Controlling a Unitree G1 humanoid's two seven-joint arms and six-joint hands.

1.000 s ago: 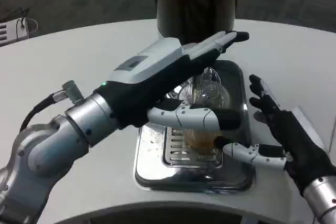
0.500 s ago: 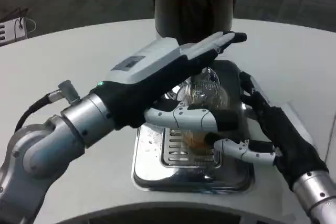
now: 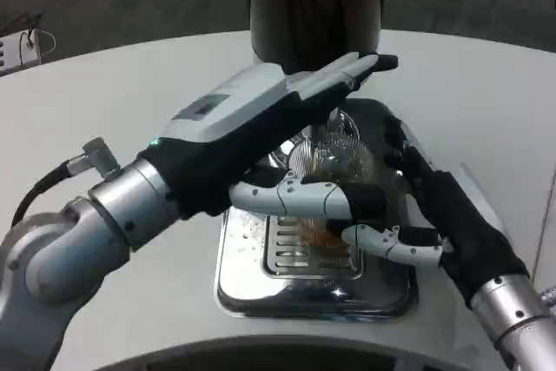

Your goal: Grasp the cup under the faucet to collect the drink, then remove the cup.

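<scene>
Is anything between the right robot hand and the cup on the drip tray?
Nothing separate visible. The right robot hand is already beside the cup over the drip tray. The left robot hand reaches across the cup's near and top sides, crowding the approach.

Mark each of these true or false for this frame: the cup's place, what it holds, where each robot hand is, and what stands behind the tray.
1. The cup stands over the metal tray. True.
2. The cup lies tipped on the bare table, off the tray. False: it is upright over the tray's grille.
3. The left robot hand reaches over the cup, fingers toward the dispenser. True.
4. The right robot hand rests flat at the table's edge, far from the cup. False: it is at the cup's right side, fingers close by it.
5. The cup holds amber liquid. True.
</scene>
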